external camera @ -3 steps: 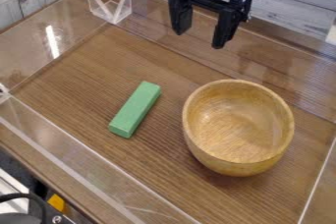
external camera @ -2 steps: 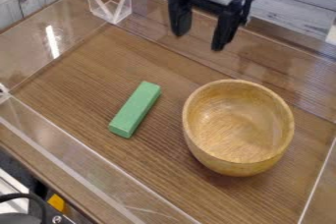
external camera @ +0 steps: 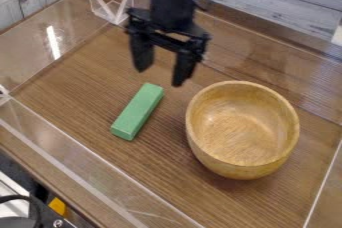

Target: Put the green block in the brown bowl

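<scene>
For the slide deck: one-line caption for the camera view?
Open claw poised above the green block on the wooden table, brown bowl empty beside it.

Arm: reaching in from the desk's far edge.
Gripper (external camera: 160, 66): pointing straight down, hovering.
Jaws: standing wide apart, holding nothing.

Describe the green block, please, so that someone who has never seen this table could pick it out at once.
On the wooden table, look left of the large round brown bowl. There the green block lies flat, just below the open gripper. It is the only bright green thing there, a small elongated bar.
</scene>
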`<state>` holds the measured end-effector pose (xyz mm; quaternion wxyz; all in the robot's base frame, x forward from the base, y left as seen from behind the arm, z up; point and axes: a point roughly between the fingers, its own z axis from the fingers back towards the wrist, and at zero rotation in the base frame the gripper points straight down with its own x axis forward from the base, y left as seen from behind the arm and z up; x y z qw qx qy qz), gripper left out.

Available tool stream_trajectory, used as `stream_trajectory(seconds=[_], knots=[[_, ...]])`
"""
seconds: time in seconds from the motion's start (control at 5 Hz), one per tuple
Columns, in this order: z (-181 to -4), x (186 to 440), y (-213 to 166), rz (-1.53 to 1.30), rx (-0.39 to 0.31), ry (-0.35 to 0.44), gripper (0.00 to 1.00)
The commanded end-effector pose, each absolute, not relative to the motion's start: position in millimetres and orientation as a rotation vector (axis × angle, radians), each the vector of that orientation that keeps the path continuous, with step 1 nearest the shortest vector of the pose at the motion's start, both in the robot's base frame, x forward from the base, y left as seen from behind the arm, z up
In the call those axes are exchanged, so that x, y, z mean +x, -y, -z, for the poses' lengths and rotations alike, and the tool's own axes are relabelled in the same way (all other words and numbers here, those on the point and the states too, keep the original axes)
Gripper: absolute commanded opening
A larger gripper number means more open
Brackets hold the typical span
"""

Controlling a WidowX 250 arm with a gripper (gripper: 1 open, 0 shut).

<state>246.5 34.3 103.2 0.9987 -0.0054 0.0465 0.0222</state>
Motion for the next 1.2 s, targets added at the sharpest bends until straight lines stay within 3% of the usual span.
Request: stream_trajectory(seconds=[0.0, 1.0], knots=[[-105.1, 237.9, -54.1, -0.044, 0.009, -0.039, 1.0], [-68.3, 230.2, -64.0, -0.054, 0.014, -0.017, 1.0]])
